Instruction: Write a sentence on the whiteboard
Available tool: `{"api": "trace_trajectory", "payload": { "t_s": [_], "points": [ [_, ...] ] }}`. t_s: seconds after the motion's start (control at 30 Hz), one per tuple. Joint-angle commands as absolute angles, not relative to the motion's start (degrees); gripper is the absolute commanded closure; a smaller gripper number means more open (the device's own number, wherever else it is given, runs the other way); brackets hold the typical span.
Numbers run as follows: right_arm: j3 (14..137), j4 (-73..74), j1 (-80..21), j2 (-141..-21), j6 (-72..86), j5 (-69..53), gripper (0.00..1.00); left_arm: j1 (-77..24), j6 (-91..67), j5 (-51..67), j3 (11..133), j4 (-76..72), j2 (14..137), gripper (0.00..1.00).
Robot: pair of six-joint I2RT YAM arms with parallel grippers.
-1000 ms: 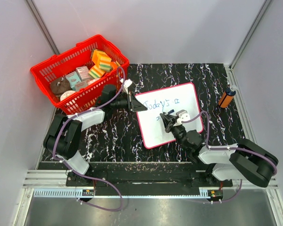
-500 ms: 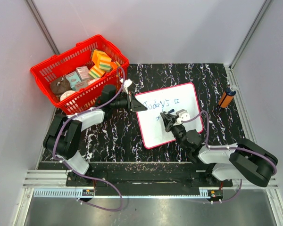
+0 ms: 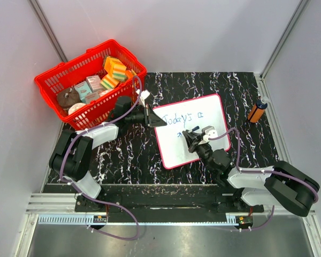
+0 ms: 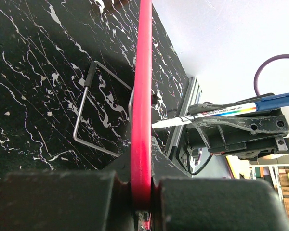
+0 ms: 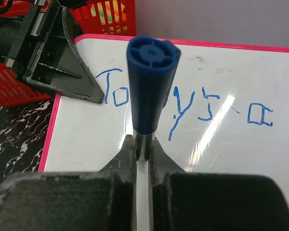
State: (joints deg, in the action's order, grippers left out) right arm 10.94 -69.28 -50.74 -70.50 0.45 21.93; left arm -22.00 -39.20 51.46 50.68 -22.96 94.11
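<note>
The whiteboard (image 3: 195,147) stands propped up on the black marbled table, white with a red-pink rim (image 4: 142,110). My left gripper (image 3: 154,120) is shut on the rim at the board's far left corner (image 4: 142,190). Across the top of the board runs the sentence (image 3: 185,117) in blue, reading "Todays a" (image 5: 192,103). My right gripper (image 3: 191,140) is shut on a blue-ended marker (image 5: 151,79), gripping its barrel (image 5: 143,144). The marker (image 4: 221,111) points its tip at the board just below the first word, where a small blue mark (image 3: 178,135) shows.
A red basket (image 3: 59,80) full of sponges and boxes stands at the back left, right behind my left arm. An orange bottle (image 3: 257,111) lies right of the board. A wire stand (image 4: 94,113) lies beside the board's edge. Pale walls enclose the table.
My right arm has shifted slightly toward the near right with the marker. The left gripper has kept its hold on the rim without moving.
</note>
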Motion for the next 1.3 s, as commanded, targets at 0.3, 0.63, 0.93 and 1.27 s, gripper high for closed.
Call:
{"api": "trace_trajectory", "payload": {
  "t_s": [0.3,0.63,0.93,1.27],
  "points": [
    [8.8,-65.7,-51.1,-73.0,5.1,18.5,1.00,-21.8,-31.9,48.2,51.4,-15.1,94.4,1.00],
    [8.8,-68.2,-51.1,-73.5,6.1,16.3,1.00,-21.8,-31.8,48.2,51.3,-15.0,94.4,1.00],
    [9.4,-59.7,-51.1,-56.9,5.7,18.4,1.00,-21.8,-30.9,47.8,51.1,-14.2,94.5,1.00],
    [12.8,-51.1,-50.7,-54.5,1.8,24.8,1.00,-21.9,-30.8,47.9,51.4,-14.0,94.4,1.00]
  ]
}}
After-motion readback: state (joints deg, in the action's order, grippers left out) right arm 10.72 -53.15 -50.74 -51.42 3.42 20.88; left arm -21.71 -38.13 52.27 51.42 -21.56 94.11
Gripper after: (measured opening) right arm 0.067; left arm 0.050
